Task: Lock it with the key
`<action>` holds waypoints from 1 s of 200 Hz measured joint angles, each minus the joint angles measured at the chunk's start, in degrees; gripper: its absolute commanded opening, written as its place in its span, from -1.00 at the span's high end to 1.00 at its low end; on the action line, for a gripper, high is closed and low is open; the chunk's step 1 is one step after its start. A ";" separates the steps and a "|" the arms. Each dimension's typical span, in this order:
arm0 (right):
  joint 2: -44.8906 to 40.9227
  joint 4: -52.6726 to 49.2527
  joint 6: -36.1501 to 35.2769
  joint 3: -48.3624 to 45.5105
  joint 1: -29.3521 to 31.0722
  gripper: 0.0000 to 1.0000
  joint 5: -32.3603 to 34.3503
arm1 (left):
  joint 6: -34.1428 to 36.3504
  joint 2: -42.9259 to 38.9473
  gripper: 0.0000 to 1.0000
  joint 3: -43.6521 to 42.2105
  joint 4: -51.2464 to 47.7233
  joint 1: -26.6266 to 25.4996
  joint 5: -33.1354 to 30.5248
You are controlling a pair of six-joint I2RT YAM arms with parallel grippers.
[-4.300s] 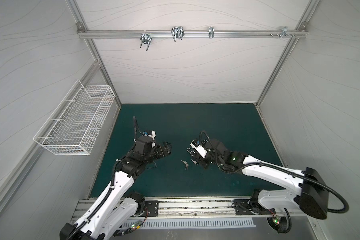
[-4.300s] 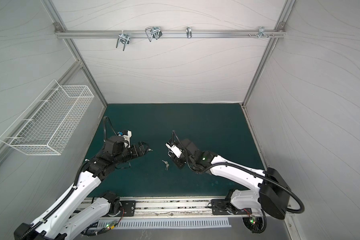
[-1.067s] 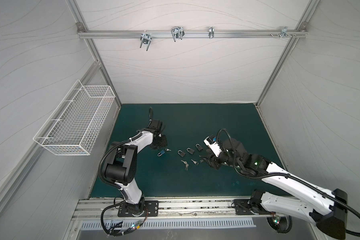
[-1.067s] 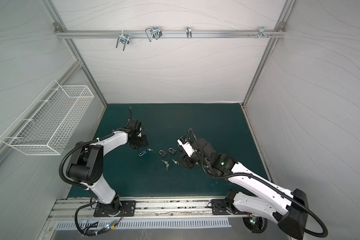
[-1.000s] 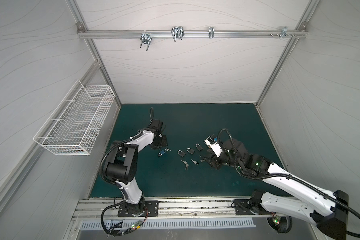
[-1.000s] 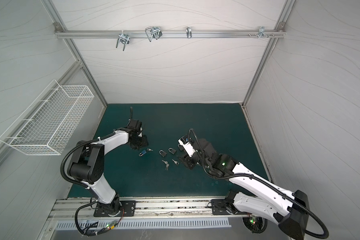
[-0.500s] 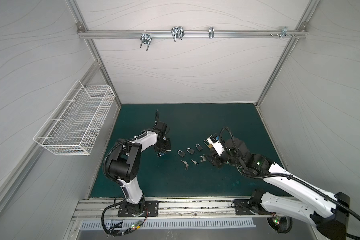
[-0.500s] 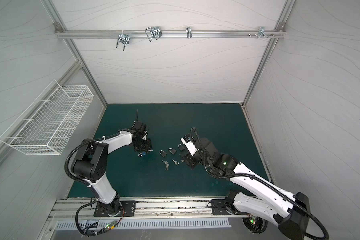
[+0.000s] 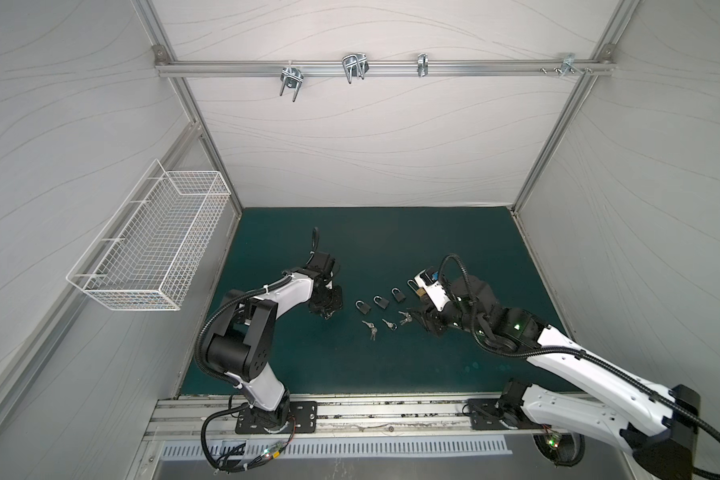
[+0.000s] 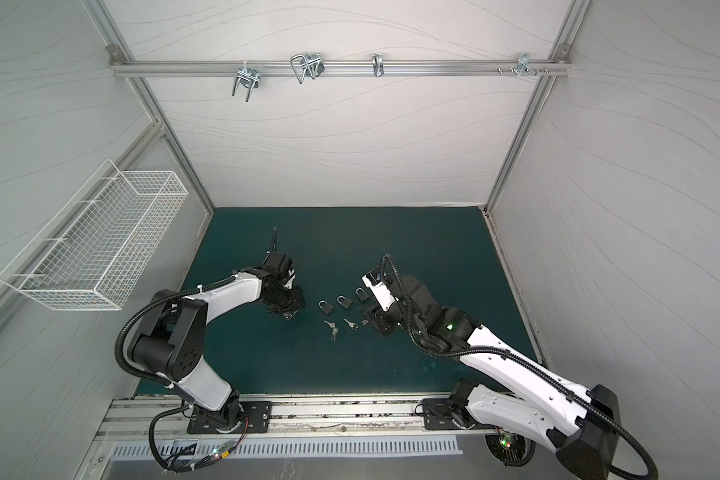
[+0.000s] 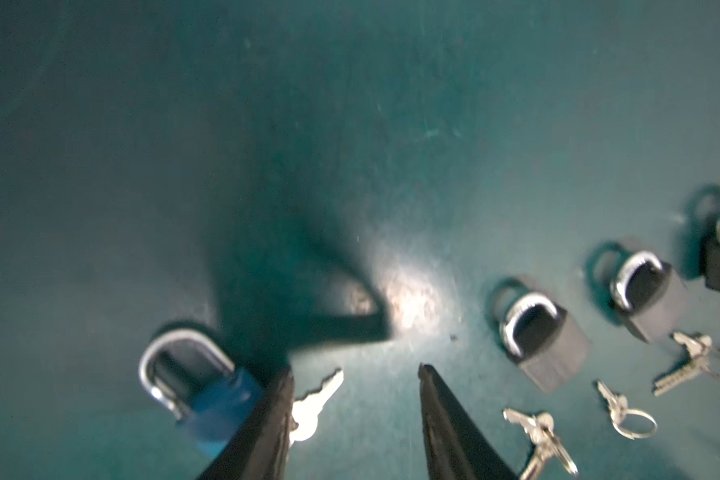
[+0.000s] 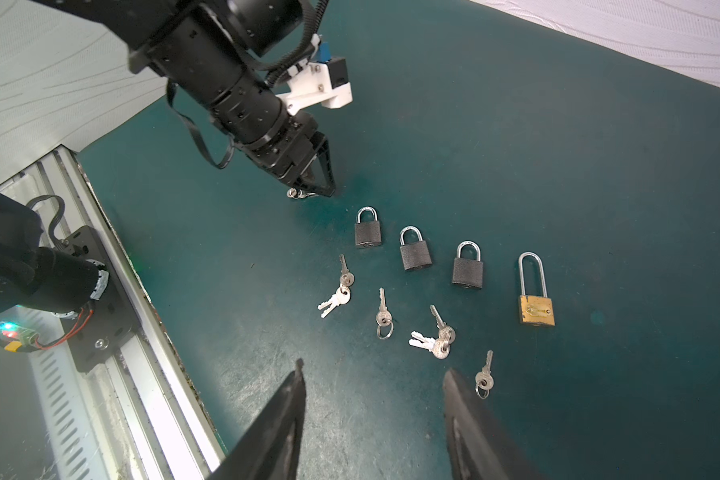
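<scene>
Dark green matting covers the bench (image 9: pixel 391 374) inside a white-walled cell, and a wire basket (image 9: pixel 154 245) hangs on the side wall. In both top views the left pincer (image 9: pixel 327 311) points down at the mat, near one end of a slanting row of three black padlocks (image 9: pixel 379 302). The right pincer (image 10: pixel 378 326) hangs at the row's other end, near loose key bunches (image 9: pixel 371 329).

The left wrist view, which is blurred, shows the left pincer (image 11: pixel 355 369) spread and gripping nothing. A single key (image 11: pixel 314 405) lies flat between its fingers (image 11: pixel 275 415) against the inner side of one, and the blue padlock (image 11: pixel 208 395) lies just outside that finger.

The right wrist view shows the right pincer (image 12: pixel 375 368) spread too — empty above the mat. A small key (image 12: pixel 485 374) lies just beside one tip, and a brass padlock (image 12: pixel 536 309) ends the row.
</scene>
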 measured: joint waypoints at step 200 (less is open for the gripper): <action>69.99 7.26 8.63 47.21 14.29 -0.21 5.09 | -8.52 -38.99 -0.52 -9.55 -2.82 34.91 18.62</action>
